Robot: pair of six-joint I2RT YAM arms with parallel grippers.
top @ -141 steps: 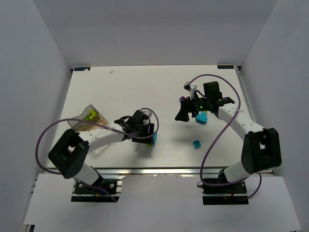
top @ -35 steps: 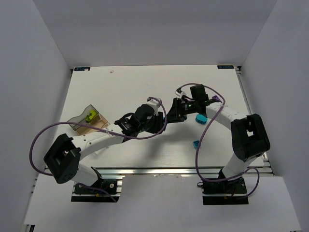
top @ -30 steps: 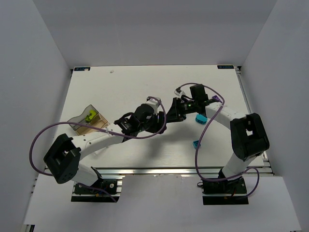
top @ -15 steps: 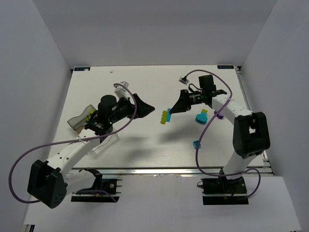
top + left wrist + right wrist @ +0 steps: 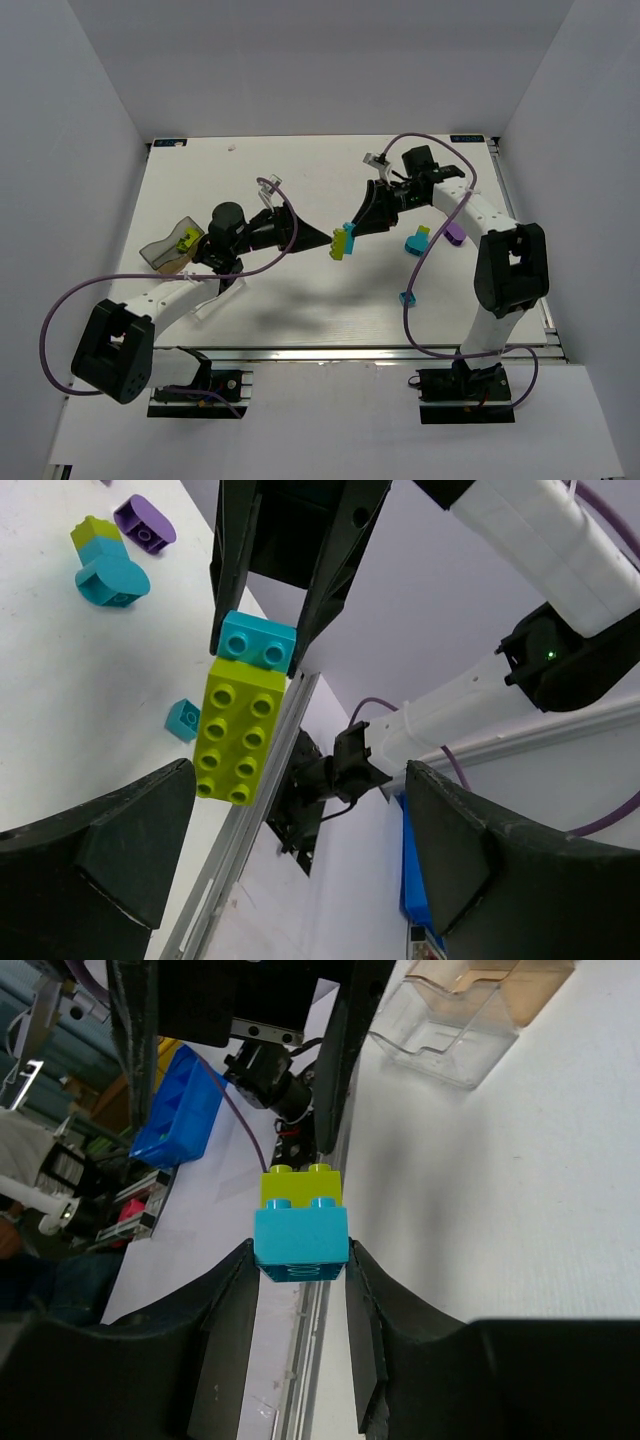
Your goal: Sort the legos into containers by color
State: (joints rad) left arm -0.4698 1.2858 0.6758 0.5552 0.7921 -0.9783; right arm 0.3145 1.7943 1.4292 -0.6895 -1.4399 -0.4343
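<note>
A cyan brick (image 5: 300, 1235) with a lime green brick (image 5: 300, 1185) stuck to its far end hangs in the air, and my right gripper (image 5: 300, 1265) is shut on the cyan one. From above, this stack of legos (image 5: 343, 241) is over the table's middle, with the right gripper (image 5: 357, 229) on its right. My left gripper (image 5: 320, 239) faces the stack from the left, open and apart from it. In the left wrist view the lime brick (image 5: 238, 730) hangs between the spread fingers (image 5: 100, 850), touching neither. The tan-tinted containers (image 5: 165, 254) at the left hold a lime lego (image 5: 185, 240).
On the table to the right lie a cyan rounded lego with a lime piece (image 5: 418, 241), a purple lego (image 5: 452, 232) and a small cyan lego (image 5: 407, 297). A clear container part (image 5: 212, 303) lies under the left arm, and the metal rail (image 5: 330, 353) runs along the near edge.
A second ago both grippers met at the stack. The left one opened, swung off to the left, then came back to face it. The right arm has lifted the stack slightly.
</note>
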